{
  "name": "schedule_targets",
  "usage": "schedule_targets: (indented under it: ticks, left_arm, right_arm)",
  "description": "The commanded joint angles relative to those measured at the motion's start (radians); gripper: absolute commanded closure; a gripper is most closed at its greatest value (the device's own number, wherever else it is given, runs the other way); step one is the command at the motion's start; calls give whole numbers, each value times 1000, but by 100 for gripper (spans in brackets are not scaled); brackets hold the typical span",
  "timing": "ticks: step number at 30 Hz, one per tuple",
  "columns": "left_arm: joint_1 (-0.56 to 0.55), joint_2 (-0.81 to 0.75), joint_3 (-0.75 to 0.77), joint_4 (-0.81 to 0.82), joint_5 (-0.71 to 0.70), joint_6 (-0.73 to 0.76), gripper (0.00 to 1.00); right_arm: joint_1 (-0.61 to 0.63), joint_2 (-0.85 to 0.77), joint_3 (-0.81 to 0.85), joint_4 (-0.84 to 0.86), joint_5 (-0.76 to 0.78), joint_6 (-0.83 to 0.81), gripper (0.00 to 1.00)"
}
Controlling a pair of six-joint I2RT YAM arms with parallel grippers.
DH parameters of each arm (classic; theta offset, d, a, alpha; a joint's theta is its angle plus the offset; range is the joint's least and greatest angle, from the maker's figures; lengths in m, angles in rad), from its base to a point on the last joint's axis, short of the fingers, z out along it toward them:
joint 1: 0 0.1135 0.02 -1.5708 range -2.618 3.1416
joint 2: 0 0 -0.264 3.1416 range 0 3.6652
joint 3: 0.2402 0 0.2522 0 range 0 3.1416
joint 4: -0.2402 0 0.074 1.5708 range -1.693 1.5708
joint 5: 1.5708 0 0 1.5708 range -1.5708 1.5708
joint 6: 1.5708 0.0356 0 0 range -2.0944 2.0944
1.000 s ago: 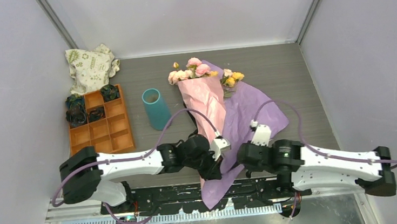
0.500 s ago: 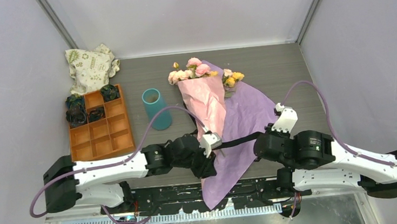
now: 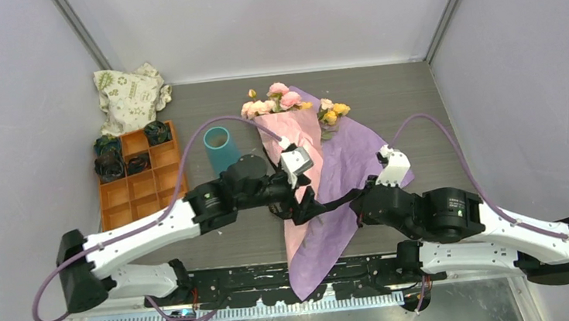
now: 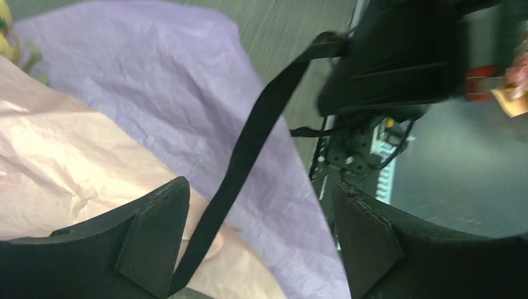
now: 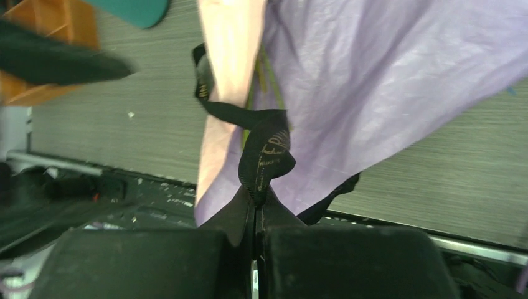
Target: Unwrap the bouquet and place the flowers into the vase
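The bouquet lies along the table's middle, its flowers [image 3: 285, 101] at the far end over pink paper [image 3: 300, 140] and a lilac sheet [image 3: 353, 168]. A black ribbon [image 3: 333, 202] runs from the wrap's lower part to my right gripper [image 3: 361, 199], which is shut on it. In the right wrist view the ribbon [image 5: 264, 152] is pinched in that gripper [image 5: 255, 202]. My left gripper [image 3: 303, 205] hovers over the wrap. It stands open [image 4: 258, 240], and the ribbon [image 4: 249, 149] passes loosely between its fingers [image 4: 155, 237]. The teal vase [image 3: 221, 152] stands upright left of the bouquet.
An orange compartment tray [image 3: 144, 190] with small dark bundles sits at the left. A cream printed cloth bag [image 3: 130, 96] lies behind it. The lilac sheet overhangs the table's near edge [image 3: 307, 279] above the arm bases. Walls close in the table on three sides.
My left gripper has opened, let go of the ribbon and swung away from the near edge up over the wrap. The right gripper stays shut on the ribbon and has risen.
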Motion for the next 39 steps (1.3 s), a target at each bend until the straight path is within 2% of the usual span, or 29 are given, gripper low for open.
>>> schedule_targets:
  ticks: [1,10,19,22,25,28,30,39]
  left_arm:
    - [69,89,58,67,141,85,15]
    - [145,170,173,-7,308,151,15]
    - [147,254,239,-6,544,126,19]
    - [147,260,229,18,609,100,28]
    - [147,276,218,29,640,77,45]
    - [148,275,202,17,564,69,62]
    - [149,254,191,10,466,65,69]
    - [202,-25,117,-27,129,58,77]
  right_arm:
    - [6,-10,36,218,-101,-152,99]
    - [5,34,136,295,-225,-299,99]
    - [6,59,212,284,-204,-350,99]
    - [5,55,227,272,-179,-359,99]
    - [6,41,228,266,-155,-363,99]
    - [5,30,229,251,-127,-362,99]
    - [5,22,229,221,-99,-349,99]
    - [6,-51,227,122,24,-292,99]
